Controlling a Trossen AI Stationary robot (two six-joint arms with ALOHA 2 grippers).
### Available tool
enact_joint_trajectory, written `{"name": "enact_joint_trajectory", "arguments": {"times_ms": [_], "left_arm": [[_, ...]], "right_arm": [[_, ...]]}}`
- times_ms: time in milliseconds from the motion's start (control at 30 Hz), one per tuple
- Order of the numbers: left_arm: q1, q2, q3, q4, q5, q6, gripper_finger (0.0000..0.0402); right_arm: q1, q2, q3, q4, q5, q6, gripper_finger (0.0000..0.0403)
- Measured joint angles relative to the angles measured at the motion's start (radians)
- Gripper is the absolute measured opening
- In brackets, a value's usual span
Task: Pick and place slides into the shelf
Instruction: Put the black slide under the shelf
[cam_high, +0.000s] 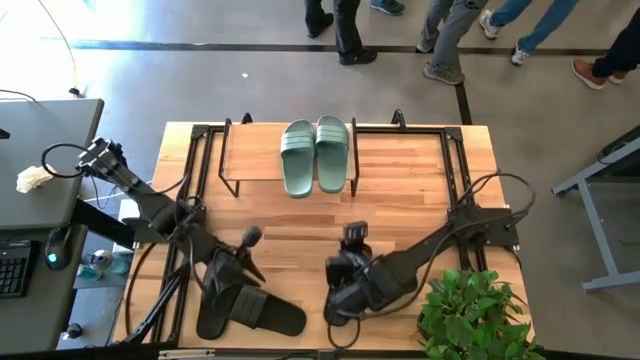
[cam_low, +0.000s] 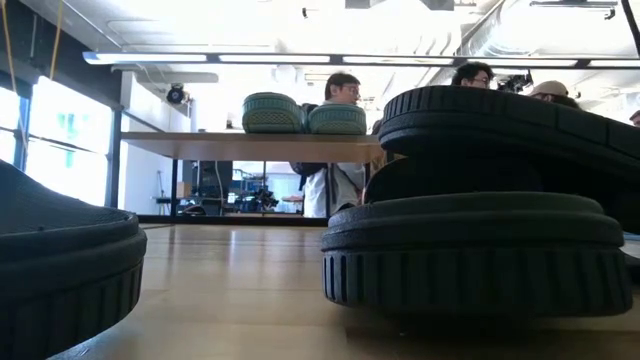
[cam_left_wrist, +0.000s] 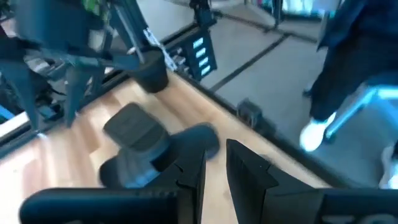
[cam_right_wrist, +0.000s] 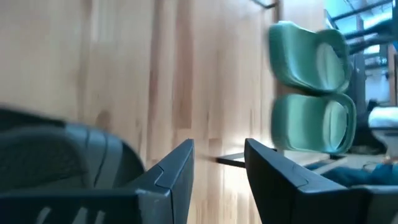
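Observation:
A sage-green pair of slides lies side by side, soles down, on the shelf's wooden plank at the table's far middle. Two black slides lie on the tabletop at the near left, one crossing the other. More black slides are stacked at the near middle, under my right arm. My left gripper hangs above the left black slides, its fingers a narrow gap apart and touching nothing. My right gripper is open over bare wood and points toward the green pair.
A potted green plant stands at the near right corner. The shelf's black metal frame runs along the table's far and side edges. People walk on the floor beyond the far edge. Bare wood lies between the shelf and the grippers.

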Motion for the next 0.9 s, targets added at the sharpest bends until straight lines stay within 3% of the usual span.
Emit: {"name": "enact_joint_trajectory", "arguments": {"times_ms": [333, 567, 900], "left_arm": [[-0.134, 0.069, -0.001, 0.032, -0.22, -0.116, 0.0053], [-0.195, 0.093, 0.0, 0.035, -0.34, -0.037, 0.0053], [-0.205, 0.103, 0.0, 0.034, -0.396, 0.054, 0.0053]], "right_arm": [[0.077, 0.014, 0.0, -0.001, 0.153, 0.029, 0.0133], [0.106, 0.014, 0.0, -0.002, 0.074, 0.221, 0.0133], [0.1, 0.014, 0.0, -0.002, -0.067, 0.247, 0.0133]]}}
